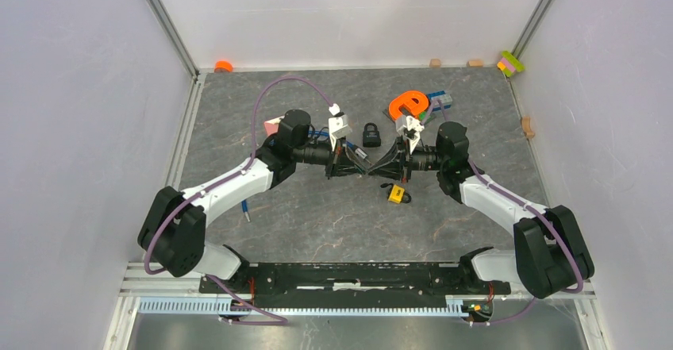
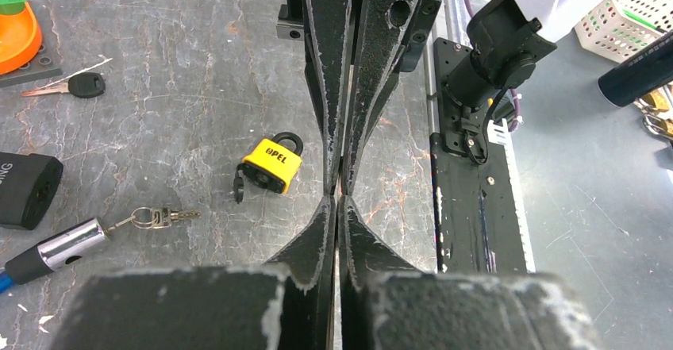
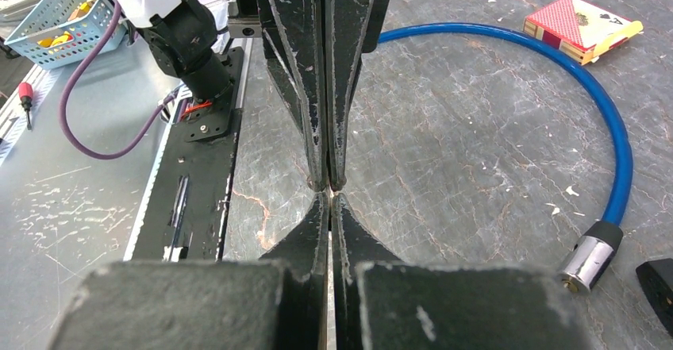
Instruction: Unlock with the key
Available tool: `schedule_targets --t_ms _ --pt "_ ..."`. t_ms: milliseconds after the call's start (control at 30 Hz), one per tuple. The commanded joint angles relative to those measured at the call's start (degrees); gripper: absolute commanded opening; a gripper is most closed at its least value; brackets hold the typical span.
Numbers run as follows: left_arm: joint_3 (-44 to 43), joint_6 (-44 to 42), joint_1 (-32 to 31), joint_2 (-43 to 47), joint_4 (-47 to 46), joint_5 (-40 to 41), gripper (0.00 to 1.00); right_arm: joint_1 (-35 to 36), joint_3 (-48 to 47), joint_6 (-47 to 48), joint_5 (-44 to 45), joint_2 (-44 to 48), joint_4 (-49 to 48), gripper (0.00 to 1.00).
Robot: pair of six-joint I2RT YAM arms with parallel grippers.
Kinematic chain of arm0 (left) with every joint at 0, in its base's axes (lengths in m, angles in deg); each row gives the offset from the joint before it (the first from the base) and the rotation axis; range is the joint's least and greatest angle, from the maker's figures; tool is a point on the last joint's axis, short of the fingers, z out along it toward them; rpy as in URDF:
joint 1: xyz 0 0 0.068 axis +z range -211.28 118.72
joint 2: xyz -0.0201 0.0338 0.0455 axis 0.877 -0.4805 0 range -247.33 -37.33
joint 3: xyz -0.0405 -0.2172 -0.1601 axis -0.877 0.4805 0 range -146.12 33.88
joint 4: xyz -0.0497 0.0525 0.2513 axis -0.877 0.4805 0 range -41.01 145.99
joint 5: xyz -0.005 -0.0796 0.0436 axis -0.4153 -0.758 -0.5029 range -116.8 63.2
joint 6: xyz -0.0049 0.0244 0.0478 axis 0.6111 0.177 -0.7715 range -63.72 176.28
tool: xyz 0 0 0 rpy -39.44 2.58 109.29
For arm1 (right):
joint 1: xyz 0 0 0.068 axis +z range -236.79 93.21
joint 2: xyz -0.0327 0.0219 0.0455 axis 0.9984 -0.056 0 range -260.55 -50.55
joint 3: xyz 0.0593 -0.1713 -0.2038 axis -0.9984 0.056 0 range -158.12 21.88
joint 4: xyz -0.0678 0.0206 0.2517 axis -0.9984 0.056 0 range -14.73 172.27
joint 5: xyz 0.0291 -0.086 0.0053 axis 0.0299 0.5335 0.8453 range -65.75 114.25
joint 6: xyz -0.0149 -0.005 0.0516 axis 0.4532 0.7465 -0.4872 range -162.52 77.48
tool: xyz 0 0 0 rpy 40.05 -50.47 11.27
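Observation:
A yellow padlock [image 2: 272,162] lies on the grey table with its black keyhole cover hanging open; it also shows in the top view [image 1: 395,194], just in front of the grippers. A black padlock [image 1: 371,134] stands behind them and shows in the left wrist view [image 2: 24,190]. A loose black-headed key [image 2: 75,86] and a silver key on a ring [image 2: 163,217] lie on the table. My left gripper [image 2: 340,199] and right gripper [image 3: 329,195] are both shut and empty. They meet tip to tip above the table's middle, the left [image 1: 363,171] against the right [image 1: 378,172].
A blue cable [image 3: 615,136] with a silver plug curves left of the black padlock. A red card box [image 3: 583,26] lies beyond it. An orange block on a dark plate [image 1: 409,104] sits at the back right. A small blue pen [image 1: 246,207] lies by the left arm.

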Motion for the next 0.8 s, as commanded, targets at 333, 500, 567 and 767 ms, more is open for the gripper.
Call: schedule_targets --t_ms 333,500,567,767 --pt "0.1 -10.53 0.22 4.47 8.25 4.88 0.02 -4.54 -1.79 20.07 9.38 3.76 18.27 0.68" --pt "-0.9 -19.89 0.24 7.26 18.13 10.36 0.02 -4.44 -2.84 35.1 20.44 5.71 33.99 0.79" --pt "-1.14 -22.51 0.24 8.03 21.05 12.37 0.02 -4.35 -2.39 37.32 23.6 5.6 36.53 0.85" --pt "-0.08 -24.26 0.24 10.22 23.71 16.39 0.02 -1.97 -2.27 41.75 29.91 1.64 41.36 0.98"
